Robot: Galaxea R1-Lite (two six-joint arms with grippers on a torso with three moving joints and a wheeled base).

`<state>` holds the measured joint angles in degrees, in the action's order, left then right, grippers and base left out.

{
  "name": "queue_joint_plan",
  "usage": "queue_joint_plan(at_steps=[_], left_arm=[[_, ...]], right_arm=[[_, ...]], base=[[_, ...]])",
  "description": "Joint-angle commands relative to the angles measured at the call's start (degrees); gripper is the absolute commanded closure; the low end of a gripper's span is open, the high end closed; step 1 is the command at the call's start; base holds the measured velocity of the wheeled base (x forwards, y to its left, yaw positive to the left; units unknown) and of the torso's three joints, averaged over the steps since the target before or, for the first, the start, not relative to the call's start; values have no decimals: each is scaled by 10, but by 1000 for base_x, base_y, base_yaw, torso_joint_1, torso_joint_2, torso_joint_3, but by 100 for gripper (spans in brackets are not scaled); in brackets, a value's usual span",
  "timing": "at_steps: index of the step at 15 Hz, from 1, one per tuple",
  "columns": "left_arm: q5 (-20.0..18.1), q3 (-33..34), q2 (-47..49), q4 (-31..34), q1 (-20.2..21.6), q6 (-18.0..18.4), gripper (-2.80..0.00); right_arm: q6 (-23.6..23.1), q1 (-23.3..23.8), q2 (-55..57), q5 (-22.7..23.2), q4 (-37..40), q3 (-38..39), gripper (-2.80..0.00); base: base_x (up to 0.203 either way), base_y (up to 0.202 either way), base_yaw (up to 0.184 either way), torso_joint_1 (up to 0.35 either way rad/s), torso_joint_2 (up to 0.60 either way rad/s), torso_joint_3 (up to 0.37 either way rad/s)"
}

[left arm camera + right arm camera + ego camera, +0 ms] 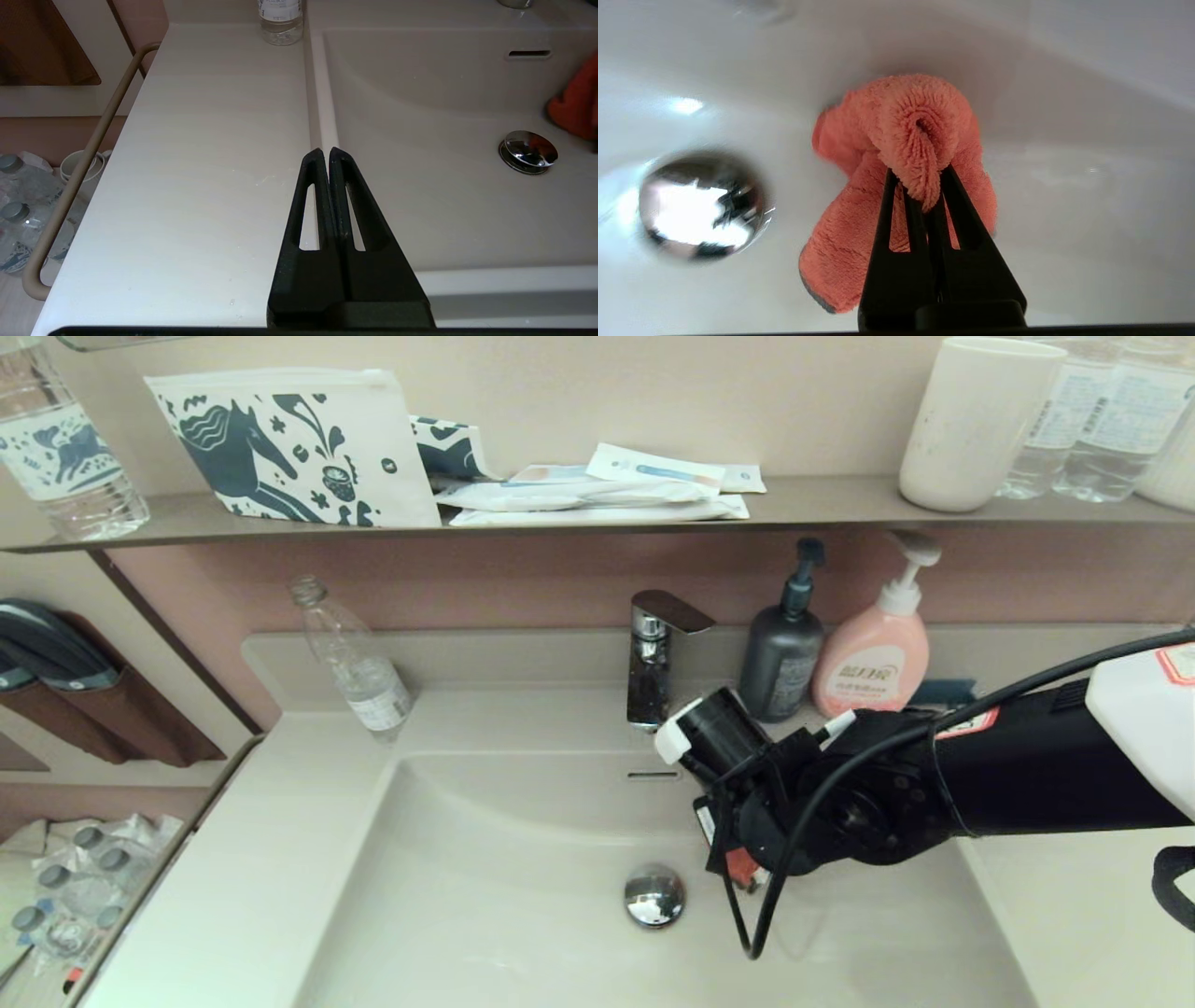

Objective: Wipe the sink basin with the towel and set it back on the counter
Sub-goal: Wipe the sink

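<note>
The off-white sink basin (pixel 523 915) fills the lower middle of the head view, with its chrome drain plug (pixel 654 895) and overflow slot (pixel 653 775). My right gripper (pixel 920 175) is down inside the basin, just right of the drain, shut on a bunched fold of the orange-red towel (pixel 859 219). The towel hangs onto the basin floor; in the head view only a red scrap (pixel 742 866) shows under the wrist. My left gripper (pixel 325 151) is shut and empty, hovering over the counter (pixel 210 163) at the basin's left rim. It is outside the head view.
A faucet (pixel 653 653), a dark pump bottle (pixel 782 658) and a pink soap bottle (pixel 873 653) stand behind the basin. A clear plastic bottle (pixel 355 658) stands at the counter's back left. The wall shelf (pixel 597 513) above carries pouches, a cup and bottles.
</note>
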<state>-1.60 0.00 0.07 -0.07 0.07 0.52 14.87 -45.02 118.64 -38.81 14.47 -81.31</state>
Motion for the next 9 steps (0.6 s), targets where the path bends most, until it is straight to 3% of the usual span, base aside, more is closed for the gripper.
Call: queue_joint_plan(at_steps=[1, 4, 9], left_arm=[[0, 0, 0, 0, 0, 0, 0], [0, 0, 0, 0, 0, 0, 0], [0, 0, 0, 0, 0, 0, 0]], right_arm=[[1, -37, 12, 4, 0, 0, 0], [-3, -64, 38, 16, -22, -4, 0], [-1, -60, 62, 25, -47, -5, 0]], base=[[0, 0, 0, 0, 0, 0], [0, 0, 0, 0, 0, 0], [0, 0, 0, 0, 0, 0]])
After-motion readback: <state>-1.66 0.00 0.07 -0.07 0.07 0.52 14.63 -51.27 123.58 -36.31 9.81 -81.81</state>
